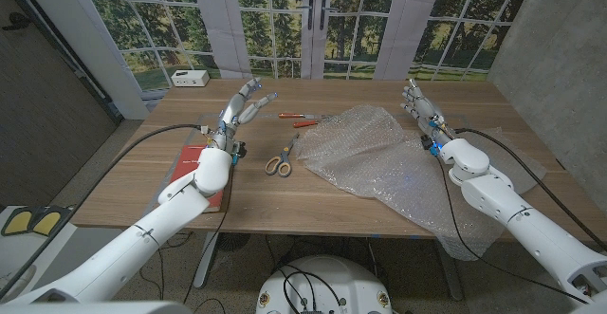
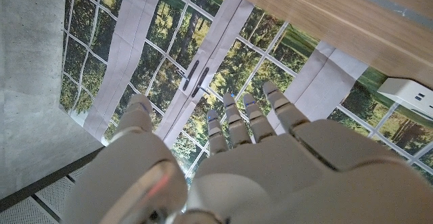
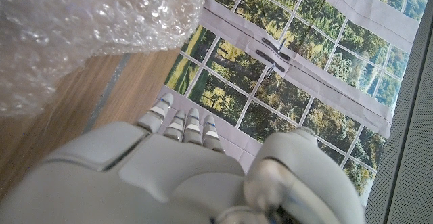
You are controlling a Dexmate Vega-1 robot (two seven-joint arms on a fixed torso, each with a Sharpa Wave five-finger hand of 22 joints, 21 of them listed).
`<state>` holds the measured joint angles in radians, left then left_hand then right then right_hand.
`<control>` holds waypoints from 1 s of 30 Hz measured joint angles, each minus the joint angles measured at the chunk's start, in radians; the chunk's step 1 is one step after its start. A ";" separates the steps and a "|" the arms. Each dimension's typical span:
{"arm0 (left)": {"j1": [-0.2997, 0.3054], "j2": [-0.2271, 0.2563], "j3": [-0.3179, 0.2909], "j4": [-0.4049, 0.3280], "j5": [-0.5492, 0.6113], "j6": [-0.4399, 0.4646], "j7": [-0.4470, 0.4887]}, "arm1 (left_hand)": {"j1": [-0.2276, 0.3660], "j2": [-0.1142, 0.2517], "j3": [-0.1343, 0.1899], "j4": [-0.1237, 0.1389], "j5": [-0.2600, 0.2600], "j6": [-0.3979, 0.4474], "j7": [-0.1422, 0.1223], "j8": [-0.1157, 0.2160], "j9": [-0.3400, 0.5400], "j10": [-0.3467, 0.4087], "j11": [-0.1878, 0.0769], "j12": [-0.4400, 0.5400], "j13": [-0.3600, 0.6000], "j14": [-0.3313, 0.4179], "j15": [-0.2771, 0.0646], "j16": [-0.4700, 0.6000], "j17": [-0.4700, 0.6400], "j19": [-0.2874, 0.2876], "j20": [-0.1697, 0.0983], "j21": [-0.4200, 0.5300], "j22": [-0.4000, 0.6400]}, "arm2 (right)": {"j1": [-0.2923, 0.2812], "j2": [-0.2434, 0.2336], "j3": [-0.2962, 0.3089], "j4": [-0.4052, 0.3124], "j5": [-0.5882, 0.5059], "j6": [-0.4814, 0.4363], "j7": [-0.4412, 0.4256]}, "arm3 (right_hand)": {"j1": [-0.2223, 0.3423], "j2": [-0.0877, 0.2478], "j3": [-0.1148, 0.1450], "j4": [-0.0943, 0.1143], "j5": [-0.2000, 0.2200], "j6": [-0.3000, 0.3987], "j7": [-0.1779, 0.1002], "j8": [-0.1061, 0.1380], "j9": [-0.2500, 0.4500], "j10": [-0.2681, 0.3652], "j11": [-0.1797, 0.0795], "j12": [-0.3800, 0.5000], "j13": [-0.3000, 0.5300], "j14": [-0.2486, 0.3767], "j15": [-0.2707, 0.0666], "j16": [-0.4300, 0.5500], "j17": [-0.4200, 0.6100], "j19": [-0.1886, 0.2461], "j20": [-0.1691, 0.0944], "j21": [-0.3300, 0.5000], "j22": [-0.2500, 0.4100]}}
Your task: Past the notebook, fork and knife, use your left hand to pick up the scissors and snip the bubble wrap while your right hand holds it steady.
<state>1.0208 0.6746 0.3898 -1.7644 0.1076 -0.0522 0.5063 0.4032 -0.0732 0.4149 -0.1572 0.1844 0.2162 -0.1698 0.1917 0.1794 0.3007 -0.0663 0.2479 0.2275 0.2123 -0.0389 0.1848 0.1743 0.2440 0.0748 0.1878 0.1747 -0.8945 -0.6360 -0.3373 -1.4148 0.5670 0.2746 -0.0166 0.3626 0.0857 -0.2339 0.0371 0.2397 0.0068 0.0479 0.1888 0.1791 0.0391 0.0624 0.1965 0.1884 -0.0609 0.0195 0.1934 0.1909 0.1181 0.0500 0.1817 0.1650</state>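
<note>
The scissors (image 1: 280, 159), with yellow handles, lie on the wooden table (image 1: 285, 200) just left of the clear bubble wrap (image 1: 379, 157), which spreads over the table's right half. My left hand (image 1: 245, 101) hovers at the far left of the table, beyond and left of the scissors, fingers stretched out and holding nothing. In the left wrist view the left hand (image 2: 250, 149) shows empty with its fingers apart. My right hand (image 1: 420, 105) is by the wrap's far right edge, fingers extended and empty. In the right wrist view the right hand (image 3: 176, 170) is next to the bubble wrap (image 3: 88, 28).
A red notebook (image 1: 193, 153) lies partly under my left forearm. A fork and knife (image 1: 302, 118) with orange handles lie at the far middle, near the wrap's corner. A white box (image 1: 190, 78) sits on the table's far left corner; the white box (image 2: 406, 95) also appears in the left wrist view.
</note>
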 measured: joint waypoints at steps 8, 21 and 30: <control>0.012 0.005 0.000 -0.022 0.029 0.027 0.023 | 0.007 -0.004 -0.003 0.003 0.000 -0.019 0.034 0.000 0.000 0.006 -0.001 0.004 0.007 -0.009 -0.002 0.000 0.005 -0.018 -0.011 -0.003 0.000 | -0.005 -0.003 0.001 -0.006 0.004 -0.004 0.000 | 0.004 0.004 0.000 0.000 0.000 -0.006 0.006 0.000 0.000 0.000 0.000 0.000 0.000 0.000 0.000 0.000 0.000 0.000 0.000 0.000 0.000; 0.036 0.002 -0.002 -0.058 0.060 0.089 0.057 | 0.019 0.001 -0.006 0.006 -0.004 -0.027 0.088 0.000 0.000 0.004 0.003 0.008 0.012 -0.012 0.002 0.000 0.005 -0.030 -0.009 -0.003 0.000 | -0.008 -0.006 0.001 -0.012 0.007 -0.011 0.004 | 0.004 0.004 0.000 0.000 0.000 -0.005 0.006 0.000 0.000 0.000 0.000 0.000 0.000 0.000 0.000 0.000 0.000 -0.004 0.004 0.000 0.000; 0.039 0.012 -0.002 -0.082 0.076 0.135 0.058 | 0.078 0.036 0.016 -0.007 -0.004 -0.031 0.081 0.000 0.000 0.018 0.000 0.008 0.021 -0.027 0.002 0.000 0.005 -0.052 -0.005 -0.003 0.000 | -0.008 -0.006 0.001 -0.014 0.008 -0.014 0.004 | 0.004 0.004 0.000 0.000 0.000 -0.009 0.002 0.000 0.000 -0.003 -0.003 0.000 0.000 0.000 0.000 0.000 0.000 -0.011 0.022 0.000 0.000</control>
<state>1.0598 0.6862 0.3880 -1.8463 0.1840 0.0823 0.5638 0.4816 -0.0368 0.4306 -0.1638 0.1803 0.1847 -0.0887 0.1918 0.1791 0.3190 -0.0659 0.2557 0.2489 0.1850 -0.0372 0.1850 0.1794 0.1923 0.0696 0.1847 0.1745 -0.9026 -0.6422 -0.3368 -1.4291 0.5752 0.2608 -0.0123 0.3664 0.0897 -0.2340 0.0372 0.2398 -0.0025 0.0496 0.1888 0.1791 0.0362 0.0596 0.1965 0.1883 -0.0609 0.0195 0.1934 0.1909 0.1074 0.0720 0.1817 0.1650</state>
